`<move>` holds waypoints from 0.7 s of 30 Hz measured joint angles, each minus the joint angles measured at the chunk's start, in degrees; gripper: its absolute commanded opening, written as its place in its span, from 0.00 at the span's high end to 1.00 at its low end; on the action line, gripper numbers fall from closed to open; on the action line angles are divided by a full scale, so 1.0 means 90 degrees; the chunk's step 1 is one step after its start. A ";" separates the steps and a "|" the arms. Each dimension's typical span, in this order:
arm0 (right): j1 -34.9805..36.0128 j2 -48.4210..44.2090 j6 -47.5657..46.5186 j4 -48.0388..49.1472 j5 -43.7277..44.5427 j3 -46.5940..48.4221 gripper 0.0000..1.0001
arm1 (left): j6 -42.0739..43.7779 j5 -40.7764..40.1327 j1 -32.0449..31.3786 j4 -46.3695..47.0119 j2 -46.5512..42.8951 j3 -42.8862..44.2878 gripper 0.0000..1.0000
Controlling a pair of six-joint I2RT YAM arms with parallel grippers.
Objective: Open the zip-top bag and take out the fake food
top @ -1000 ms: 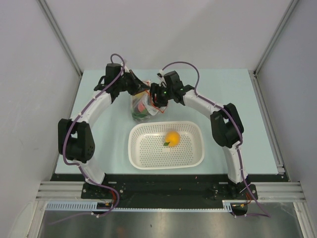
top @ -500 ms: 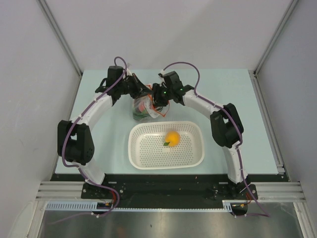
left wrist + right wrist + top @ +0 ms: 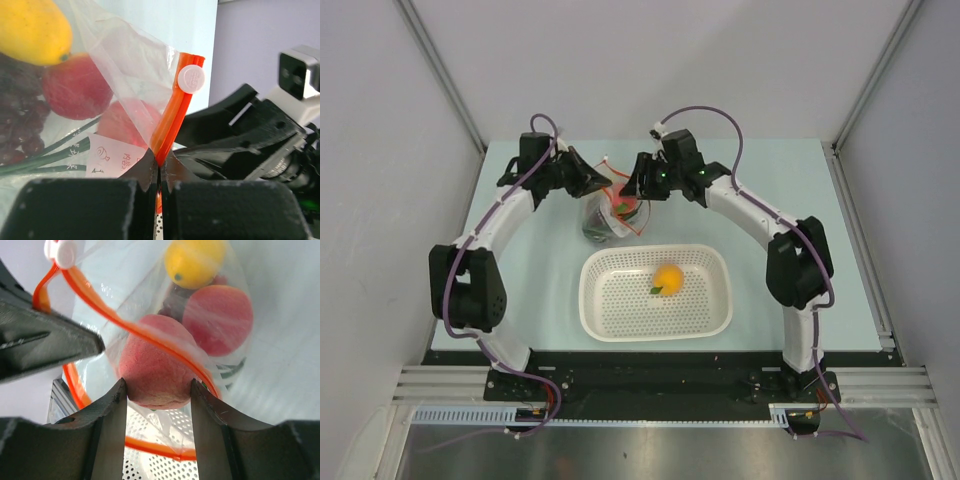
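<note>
The zip-top bag [image 3: 601,222] stands at the back of the table, clear plastic with an orange zip strip [image 3: 172,117] and a white slider [image 3: 191,79]. My left gripper [image 3: 159,166] is shut on the zip strip at the bag's mouth. My right gripper [image 3: 157,387] is shut on a pink peach [image 3: 155,367] at the open mouth, with the strip [image 3: 125,327] looped around it. Inside the bag lie a yellow fruit [image 3: 192,262], a red fruit [image 3: 218,320], dark grapes [image 3: 20,137] and green onion stalks [image 3: 45,157]. Both grippers [image 3: 595,185] [image 3: 632,192] meet above the bag.
A white perforated basket [image 3: 610,300] sits in front of the bag and holds an orange fruit [image 3: 667,277]. It shows below the peach in the right wrist view [image 3: 160,462]. The pale green table [image 3: 824,174] runs between grey side walls.
Both arms have drawn apart and back: the left wrist moved left, the right wrist moved right and back. The bag's mouth is stretched wider and the peach now shows at it.
</note>
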 measured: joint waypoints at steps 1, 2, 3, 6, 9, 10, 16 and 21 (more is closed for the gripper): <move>-0.0002 -0.0058 -0.0036 -0.0022 0.0022 -0.0017 1.00 | 0.0012 0.0002 0.0044 -0.0027 0.0000 0.0000 1.00; -0.0010 -0.0109 -0.0075 -0.0049 0.0053 -0.0024 1.00 | 0.0027 0.0002 0.0083 -0.0039 0.0000 0.0000 1.00; -0.0015 -0.0155 -0.0097 -0.0078 0.0075 -0.0027 1.00 | 0.0039 0.0005 0.0117 -0.0051 0.0000 0.0005 1.00; -0.0024 -0.0287 -0.0182 -0.0219 0.0146 -0.0027 1.00 | 0.0051 0.0012 0.0209 -0.0097 0.0015 0.0070 1.00; -0.0049 -0.0442 -0.0296 -0.0420 0.0211 -0.0022 1.00 | 0.0058 0.0024 0.0289 -0.0129 0.0051 0.0197 1.00; -0.0056 -0.0503 -0.0359 -0.0491 0.0231 -0.0024 1.00 | 0.0061 0.0029 0.0316 -0.0136 0.0066 0.0243 1.00; -0.0041 -0.1081 -0.0826 -0.0663 0.0267 -0.0136 1.00 | 0.0066 0.0049 0.0498 -0.0151 0.0165 0.0432 1.00; -0.0005 -0.1649 -0.1064 -0.0663 0.0134 -0.0415 1.00 | 0.0109 0.0019 0.0648 -0.0240 0.0240 0.0520 1.00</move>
